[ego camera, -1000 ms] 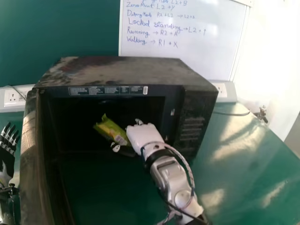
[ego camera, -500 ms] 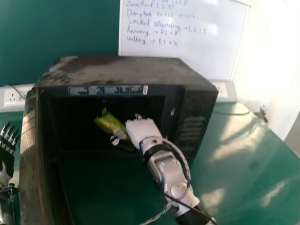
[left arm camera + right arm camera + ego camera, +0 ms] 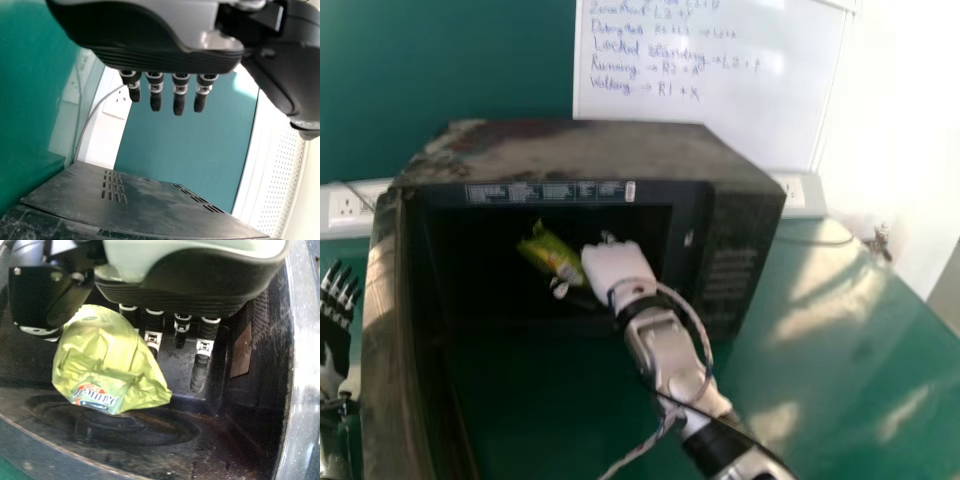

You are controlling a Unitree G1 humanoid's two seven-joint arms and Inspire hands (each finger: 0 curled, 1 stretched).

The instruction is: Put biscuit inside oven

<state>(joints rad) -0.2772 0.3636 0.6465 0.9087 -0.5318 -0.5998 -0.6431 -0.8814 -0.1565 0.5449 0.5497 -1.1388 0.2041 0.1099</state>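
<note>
A: Biscuit packet, where?
B: Green packet point(image 3: 552, 258), tilted, inside the oven point(image 3: 610, 152), in its opening. Right wrist view puts it above the round plate point(image 3: 165, 432); whether they touch, cannot tell.
A: Right robot hand?
B: Right robot hand point(image 3: 613, 265) in the oven too, just right of the packet, arm coming in from the near right. Packet pinched between thumb and fingers.
A: Left one?
B: Left robot hand point(image 3: 332, 335) at the head view's left edge, outside, left of the open oven door point(image 3: 385, 340). Fingers straight, spread wide.
A: Setting?
B: Oven on a green table point(image 3: 840, 350). Whiteboard point(image 3: 710, 65) with handwriting on the far side; socket plate point(image 3: 348, 205) far left.
</note>
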